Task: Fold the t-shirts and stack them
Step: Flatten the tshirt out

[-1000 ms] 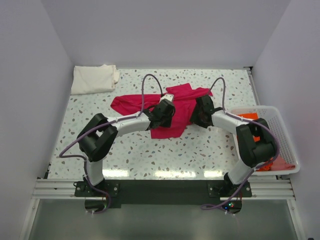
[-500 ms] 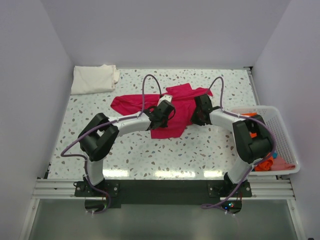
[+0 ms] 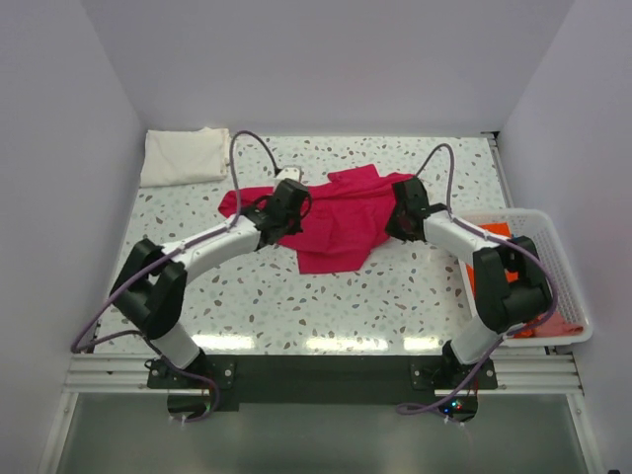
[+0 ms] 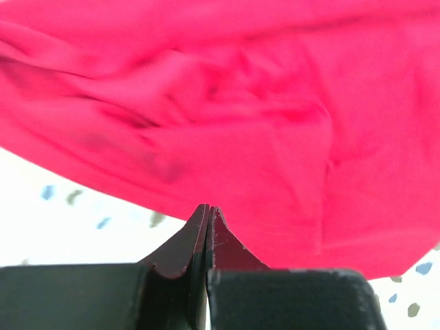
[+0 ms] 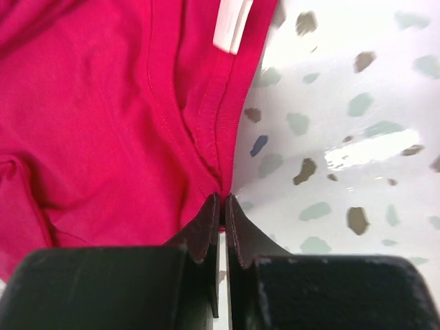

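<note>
A magenta-red t-shirt [image 3: 341, 222] lies crumpled and spread across the middle of the table. My left gripper [image 3: 286, 209] is raised above its left part. In the left wrist view the left gripper [image 4: 208, 208] is shut, its tips empty above the lower edge of the red cloth [image 4: 261, 124]. My right gripper [image 3: 403, 213] sits at the shirt's right edge. In the right wrist view the right gripper [image 5: 221, 199] is shut on the shirt's ribbed hem [image 5: 220, 103], next to a white label [image 5: 232, 24]. A folded cream-white t-shirt [image 3: 184, 156] rests at the back left corner.
A white mesh basket [image 3: 565, 259] stands at the table's right edge, holding orange cloth [image 3: 491, 232] and a pink piece [image 3: 559, 324]. White walls close in the back and both sides. The speckled tabletop [image 3: 296, 306] shows in front of the shirt.
Both grippers have closed from partly open to shut, only the right one on the red shirt. The left arm has swung left and the right gripper has shifted back, leaving the shirt about as wide as before.
</note>
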`<state>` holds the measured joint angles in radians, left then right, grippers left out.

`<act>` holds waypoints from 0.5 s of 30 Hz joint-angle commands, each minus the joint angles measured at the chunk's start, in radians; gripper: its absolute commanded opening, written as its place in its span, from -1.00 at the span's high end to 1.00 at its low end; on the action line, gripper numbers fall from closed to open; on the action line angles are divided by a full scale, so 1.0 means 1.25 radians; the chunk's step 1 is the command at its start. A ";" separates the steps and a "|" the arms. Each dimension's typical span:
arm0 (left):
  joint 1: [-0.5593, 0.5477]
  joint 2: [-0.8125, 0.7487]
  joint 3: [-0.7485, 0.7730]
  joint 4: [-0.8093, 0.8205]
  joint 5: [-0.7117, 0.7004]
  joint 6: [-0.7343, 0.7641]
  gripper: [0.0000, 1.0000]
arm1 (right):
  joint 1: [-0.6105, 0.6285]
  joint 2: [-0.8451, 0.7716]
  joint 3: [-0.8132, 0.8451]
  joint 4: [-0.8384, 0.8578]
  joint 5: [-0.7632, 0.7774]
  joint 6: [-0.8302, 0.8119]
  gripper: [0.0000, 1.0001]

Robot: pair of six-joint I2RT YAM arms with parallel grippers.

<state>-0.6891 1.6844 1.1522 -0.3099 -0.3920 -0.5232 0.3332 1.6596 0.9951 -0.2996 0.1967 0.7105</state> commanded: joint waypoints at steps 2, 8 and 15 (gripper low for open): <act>0.051 -0.121 -0.059 0.054 0.047 -0.001 1.00 | -0.035 -0.073 0.062 -0.049 0.051 -0.055 1.00; -0.030 -0.043 0.022 0.052 0.087 0.047 0.40 | -0.036 -0.051 0.061 -0.034 0.008 -0.057 1.00; -0.087 0.110 0.102 0.023 0.072 0.043 0.17 | -0.036 -0.045 0.047 -0.029 0.001 -0.062 1.00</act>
<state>-0.8005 1.7817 1.2392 -0.2752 -0.3008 -0.4850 0.2871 1.5997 1.0527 -0.3473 0.2012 0.6510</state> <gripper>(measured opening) 0.407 0.024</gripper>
